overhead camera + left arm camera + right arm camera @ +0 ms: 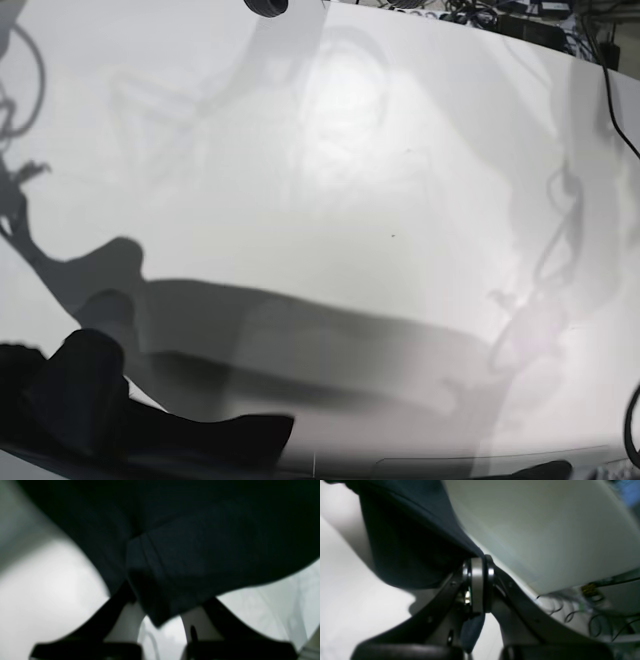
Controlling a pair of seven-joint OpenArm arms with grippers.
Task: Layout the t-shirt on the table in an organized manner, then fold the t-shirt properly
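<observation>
The black t-shirt [195,542] fills most of the left wrist view, and a fold of it hangs down between the fingers of my left gripper [165,605], which is shut on it above the white table [50,592]. In the right wrist view my right gripper [480,580] is shut on an edge of the t-shirt [407,542], with a small tail of cloth poking out below the pads [477,587]. From the base view only a dark bunch of t-shirt [110,410] shows at the bottom left over the table [350,150]; neither gripper can be made out there.
A broad shadow [330,350] lies across the table's near half. Cables [612,95] run along the far right edge, and more cables [595,620] lie past the table rim in the right wrist view. A dark round object [267,6] sits at the far edge.
</observation>
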